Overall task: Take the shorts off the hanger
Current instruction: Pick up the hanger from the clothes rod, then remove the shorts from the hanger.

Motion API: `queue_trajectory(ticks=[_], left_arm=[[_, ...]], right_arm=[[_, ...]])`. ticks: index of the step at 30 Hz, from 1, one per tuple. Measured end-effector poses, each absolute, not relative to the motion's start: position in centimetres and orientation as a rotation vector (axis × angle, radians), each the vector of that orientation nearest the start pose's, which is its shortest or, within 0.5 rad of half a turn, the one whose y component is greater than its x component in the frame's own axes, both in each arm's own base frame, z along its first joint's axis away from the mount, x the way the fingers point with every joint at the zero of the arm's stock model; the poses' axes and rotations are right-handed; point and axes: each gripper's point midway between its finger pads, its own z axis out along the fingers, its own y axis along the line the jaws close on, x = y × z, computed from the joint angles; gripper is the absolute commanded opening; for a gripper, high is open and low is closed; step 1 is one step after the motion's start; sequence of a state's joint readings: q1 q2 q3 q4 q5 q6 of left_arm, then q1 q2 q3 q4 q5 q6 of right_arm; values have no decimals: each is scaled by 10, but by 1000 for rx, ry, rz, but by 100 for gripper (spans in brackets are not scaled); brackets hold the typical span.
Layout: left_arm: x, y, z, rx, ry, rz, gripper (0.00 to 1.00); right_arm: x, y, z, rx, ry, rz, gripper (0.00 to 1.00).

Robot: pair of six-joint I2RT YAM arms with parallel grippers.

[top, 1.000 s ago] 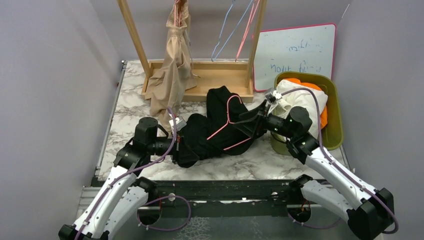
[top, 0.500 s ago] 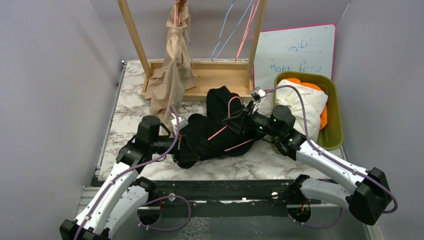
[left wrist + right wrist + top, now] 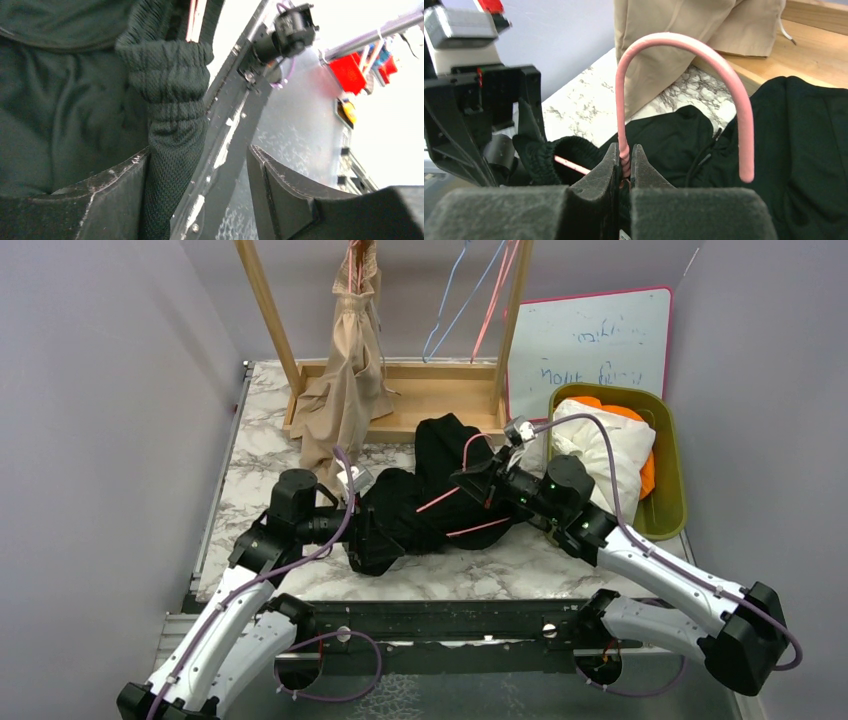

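**Rightmost arm slides left, clamps hanger**

Shifted leftward, the right gripper (image 3: 625, 160) now clenches the pink hanger (image 3: 684, 55) at its neck; the left gripper (image 3: 197, 152) has released. The black shorts (image 3: 420, 505), mid-frame on the table (image 3: 260, 440), are soft and light: pinch the gathered waistband (image 3: 167, 65).

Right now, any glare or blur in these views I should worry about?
Left wrist: the background right of the black shorts is blown out white and blurred. Right wrist: the pink hanger hook is sharp, the very near foreground soft. Top external: even light, but the black fabric shows little detail.
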State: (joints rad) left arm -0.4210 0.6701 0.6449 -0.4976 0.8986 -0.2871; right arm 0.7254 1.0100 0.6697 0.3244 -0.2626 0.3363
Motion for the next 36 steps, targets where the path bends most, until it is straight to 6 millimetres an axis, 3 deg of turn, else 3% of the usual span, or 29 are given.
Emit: queue_trajectory(ticks=[7,12,15,18,23,26,30,33,36], left_arm=[[153,-206,227,604,2035,-1173,65],[174,-212,225,592,2084,-1125,64],[175,-226,211,640,2149,-1097,62],[167,-245,201,732,2185,-1046,49],[175,-252,191,727,2210,-896,56],[185,-247,196,657,2188,-840,64],[193,-241,219,576,2095,-822,66],[197,-243,232,553,2039,-839,55],[200,-251,224,570,2065,-848,50]], right_arm=[[235,277,260,-573,1596,942,1],[234,275,255,-603,1605,913,1],[234,275,250,-618,1618,904,1],[232,276,247,-631,1628,912,1],[230,277,242,-643,1638,918,1],[230,276,241,-650,1642,911,1],[229,277,240,-661,1639,913,1],[227,277,238,-670,1640,922,1],[225,278,236,-675,1645,932,1]])
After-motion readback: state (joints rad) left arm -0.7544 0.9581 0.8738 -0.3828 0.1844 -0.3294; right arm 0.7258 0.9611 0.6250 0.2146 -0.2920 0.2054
